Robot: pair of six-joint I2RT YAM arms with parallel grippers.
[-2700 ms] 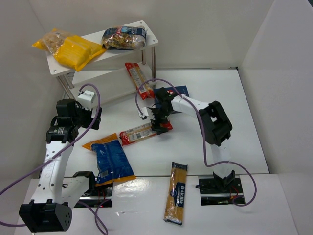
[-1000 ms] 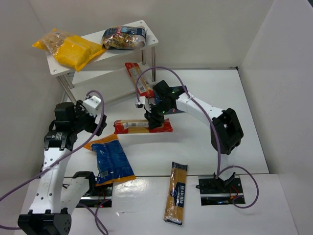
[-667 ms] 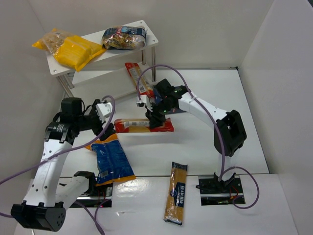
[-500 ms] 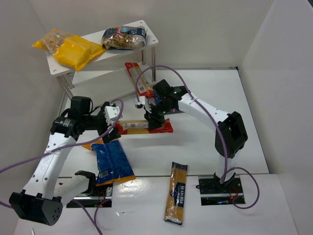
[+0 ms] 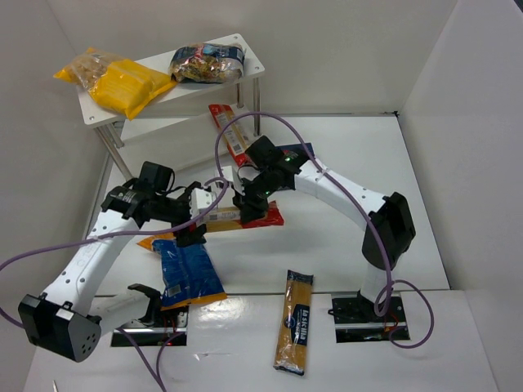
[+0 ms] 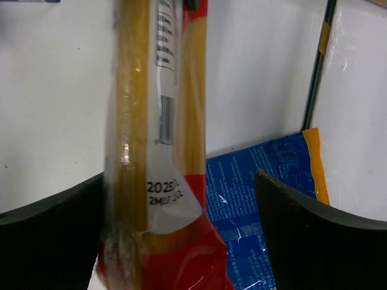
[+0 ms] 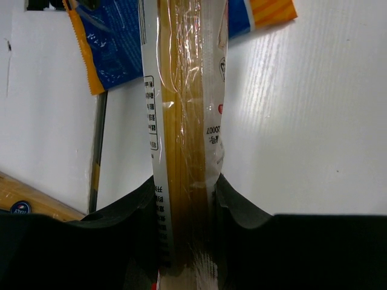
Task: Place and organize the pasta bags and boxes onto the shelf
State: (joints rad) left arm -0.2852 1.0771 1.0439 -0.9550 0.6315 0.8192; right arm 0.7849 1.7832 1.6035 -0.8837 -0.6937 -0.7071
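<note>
My right gripper (image 5: 250,207) (image 7: 184,193) is shut on a long red-and-clear spaghetti packet (image 5: 233,216) (image 7: 181,121) and holds it level above the table. My left gripper (image 5: 198,225) (image 6: 179,202) stands open, its jaws on either side of the packet's (image 6: 158,139) left end, with a gap on the right side. The white shelf (image 5: 249,57) stands at the back left. Its top board carries a yellow bag (image 5: 122,83) and a dark clear bag (image 5: 206,63). A second red spaghetti packet (image 5: 230,133) leans at the shelf's right leg.
A blue-orange bag (image 5: 185,266) (image 6: 266,193) (image 7: 115,54) lies on the table under my left gripper. A yellow-and-blue spaghetti packet (image 5: 294,322) lies near the front edge. A dark blue box (image 5: 304,150) shows partly behind the right arm. White walls enclose the table.
The left arm has swung right and forward to the packet's left end, jaws staying wide open. The right gripper closed on the packet and lifted it off the table.
</note>
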